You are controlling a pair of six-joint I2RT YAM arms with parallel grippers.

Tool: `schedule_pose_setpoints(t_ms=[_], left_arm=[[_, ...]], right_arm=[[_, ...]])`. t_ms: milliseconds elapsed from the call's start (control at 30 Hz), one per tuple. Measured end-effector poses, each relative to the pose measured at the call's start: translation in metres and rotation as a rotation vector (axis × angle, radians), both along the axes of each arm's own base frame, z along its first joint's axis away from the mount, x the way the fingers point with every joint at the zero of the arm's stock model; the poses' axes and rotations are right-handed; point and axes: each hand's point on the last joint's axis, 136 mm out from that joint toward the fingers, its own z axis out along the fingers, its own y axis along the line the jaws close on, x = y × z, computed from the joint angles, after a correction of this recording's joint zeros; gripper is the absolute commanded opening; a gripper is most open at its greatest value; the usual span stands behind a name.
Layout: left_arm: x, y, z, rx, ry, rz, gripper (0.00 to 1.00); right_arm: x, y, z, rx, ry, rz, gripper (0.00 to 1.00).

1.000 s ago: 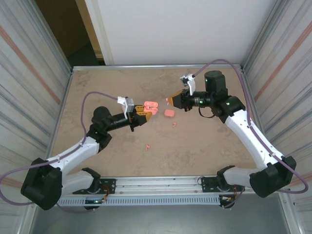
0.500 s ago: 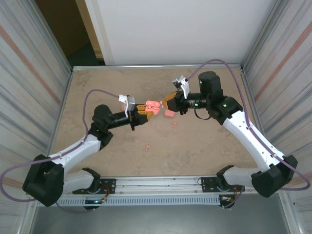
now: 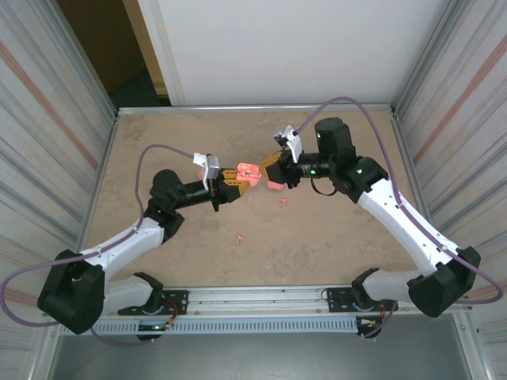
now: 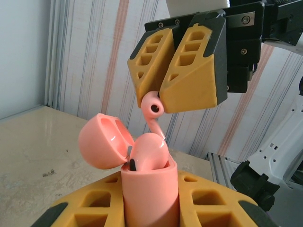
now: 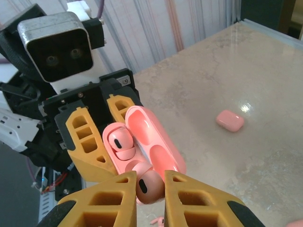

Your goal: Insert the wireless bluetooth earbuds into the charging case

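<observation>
My left gripper point(image 3: 235, 180) is shut on the body of the pink charging case point(image 4: 149, 195), held upright above the table with its lid point(image 4: 101, 141) swung open. One earbud point(image 5: 120, 139) sits in a slot of the case. My right gripper point(image 5: 150, 188) is shut on a second earbud point(image 5: 150, 184), right over the case's other slot. In the left wrist view that earbud point(image 4: 152, 106) hangs from the right fingers point(image 4: 190, 71) with its stem reaching down to the case opening. In the top view the two grippers meet tip to tip near the table's middle, the right gripper point(image 3: 269, 165) beside the case point(image 3: 248, 169).
A closed pink case point(image 3: 275, 184) lies on the table just below the right gripper, also in the right wrist view point(image 5: 230, 120). Loose earbuds lie at the middle point(image 3: 283, 202) and nearer the front point(image 3: 239, 239). Striped walls enclose the table on both sides.
My right gripper has moved left with its earbud, from apart from the case to directly over the opening. The left arm has hardly moved.
</observation>
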Motion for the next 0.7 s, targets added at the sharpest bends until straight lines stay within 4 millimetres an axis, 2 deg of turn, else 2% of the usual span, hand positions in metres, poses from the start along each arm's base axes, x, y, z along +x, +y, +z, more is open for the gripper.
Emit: schedule_pose_setpoints(t_ms=[700], left_arm=[[-0.0011,0.0001,0.0029,-0.009,-0.006,-0.005,0.00]], right_arm=[[-0.0002,0.0060,-0.0055,-0.025,-0.018,0.005,0.19]])
